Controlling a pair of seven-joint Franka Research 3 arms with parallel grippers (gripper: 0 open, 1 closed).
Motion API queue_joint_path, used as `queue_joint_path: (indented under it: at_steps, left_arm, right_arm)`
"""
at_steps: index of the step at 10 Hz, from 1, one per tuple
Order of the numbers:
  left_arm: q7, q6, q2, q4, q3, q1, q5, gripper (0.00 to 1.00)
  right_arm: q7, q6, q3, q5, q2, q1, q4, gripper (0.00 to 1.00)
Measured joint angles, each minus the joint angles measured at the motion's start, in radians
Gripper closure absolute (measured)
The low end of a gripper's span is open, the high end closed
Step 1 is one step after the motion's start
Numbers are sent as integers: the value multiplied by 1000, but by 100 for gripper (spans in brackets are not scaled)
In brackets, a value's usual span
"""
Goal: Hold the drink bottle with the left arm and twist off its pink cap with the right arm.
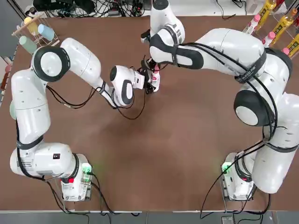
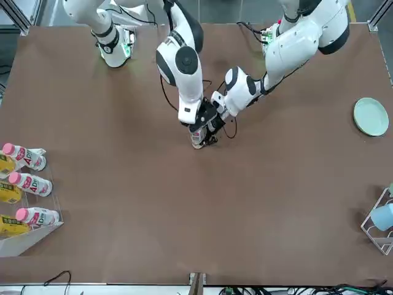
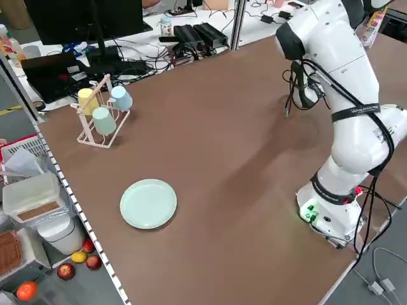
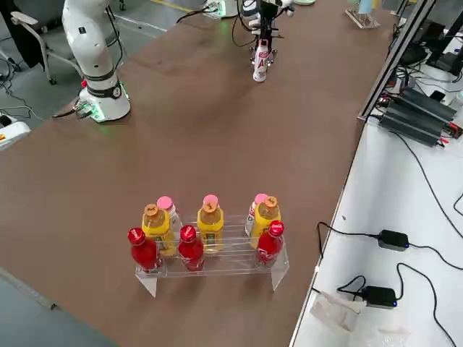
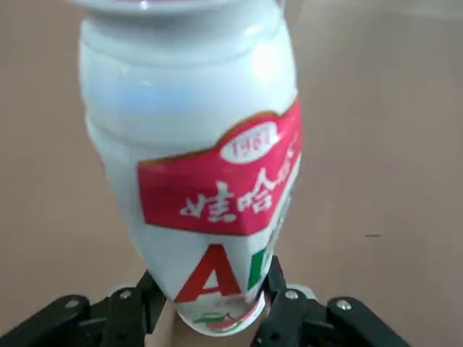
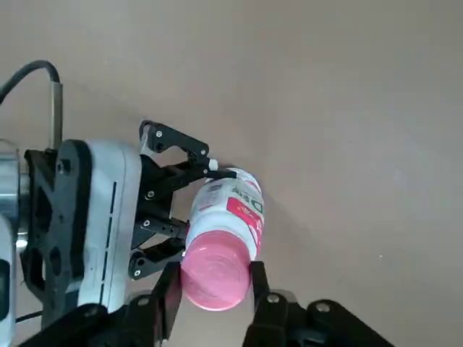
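brown table [image 1: 187,140] | left hand [image 5: 210,318] grips drink bottle [image 5: 202,166] | right hand [image 6: 210,296] clamps pink cap [image 6: 215,272], visible only from its wrist

A robotics lab: two arms on a brown table [image 1: 187,140], cabled electronics [image 3: 197,35] alongside.

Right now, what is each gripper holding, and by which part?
The left gripper clamps the drink bottle low on its body. The right gripper is shut on its pink cap from above.
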Motion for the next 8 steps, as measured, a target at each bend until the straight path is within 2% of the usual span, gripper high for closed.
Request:
queue_joint_path:
  at_steps: [3,8]
  left_arm:
    - [1,0,6,0,-5,8,5,43]
    - [3,0,25,-3,-14,30,43,43]
  right_arm:
    - [-7,2,0,1,0,0,0,57]
    - [-161,3,0,1,0,0,0,57]
